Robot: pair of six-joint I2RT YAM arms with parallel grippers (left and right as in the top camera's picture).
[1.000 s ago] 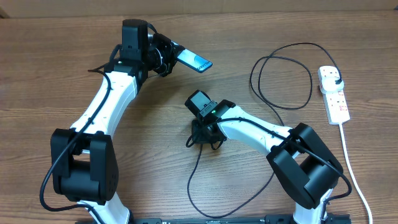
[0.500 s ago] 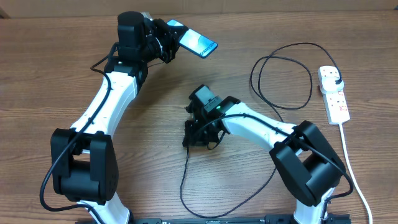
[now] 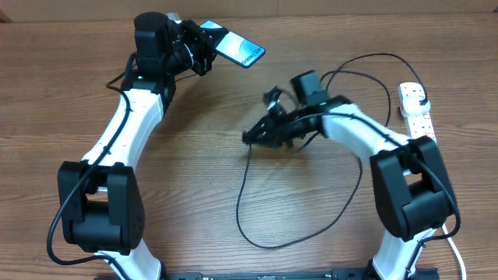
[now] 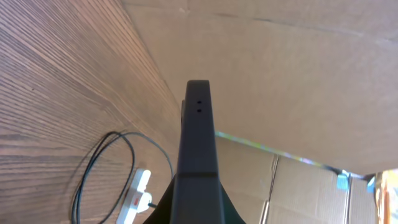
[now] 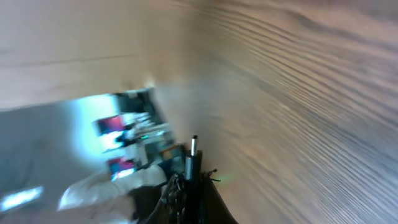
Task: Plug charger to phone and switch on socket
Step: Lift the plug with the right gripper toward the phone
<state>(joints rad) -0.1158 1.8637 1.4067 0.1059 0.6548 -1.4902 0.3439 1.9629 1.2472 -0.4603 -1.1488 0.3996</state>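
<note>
Left arm: left pincer (image 3: 207,40) clamped on one short end of the phone (image 3: 242,51), held clear of the bench (image 3: 78,93).
Right arm: right pincer (image 3: 258,135) pinching the charger (image 3: 242,194) near its tip; slack trails on the bench.
Bearing: we put the phone up-frame, slightly left of the right pincer, apart.
Phone axis: diagonal, free short edge toward the right arm.
Nearer the socket (image 3: 418,117): right arm.

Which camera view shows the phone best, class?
The overhead view: the phone shows most of its cyan screen there, with dark text near one end. The left wrist view shows only its thin dark edge. The right wrist view is too blurred to tell.
</note>
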